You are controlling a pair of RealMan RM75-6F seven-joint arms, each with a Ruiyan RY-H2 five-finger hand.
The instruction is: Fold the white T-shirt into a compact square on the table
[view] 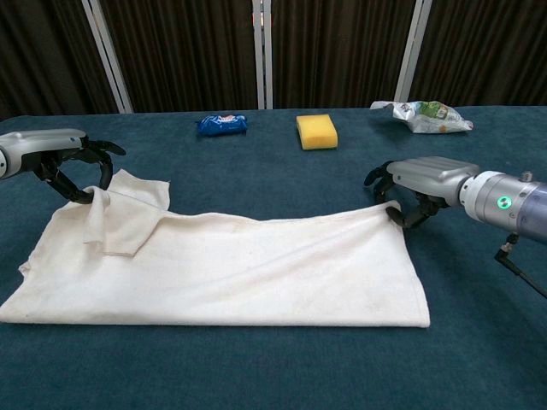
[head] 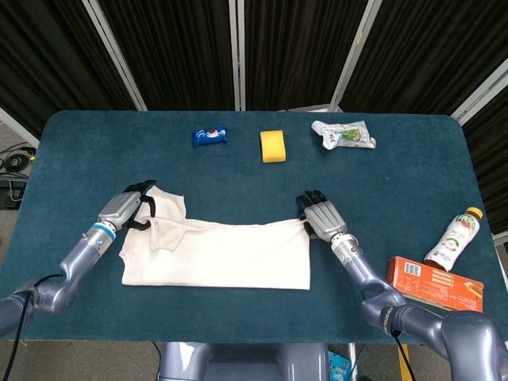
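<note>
Across the near half of the table (head: 413,175) lies the white T-shirt (view: 231,265), folded so far into a long flat band, so squaring it up remains. Open cloth-free surface stretches beyond the shirt up to the sponge (head: 273,146). At the shirt's far left corner the left hand (view: 60,154) pinches the sleeve fold; at its far right corner the right hand (view: 419,184) curls its fingers on the edge.

Bright, even overhead light, soft faint shadows, both views sharp and free of glare.
</note>
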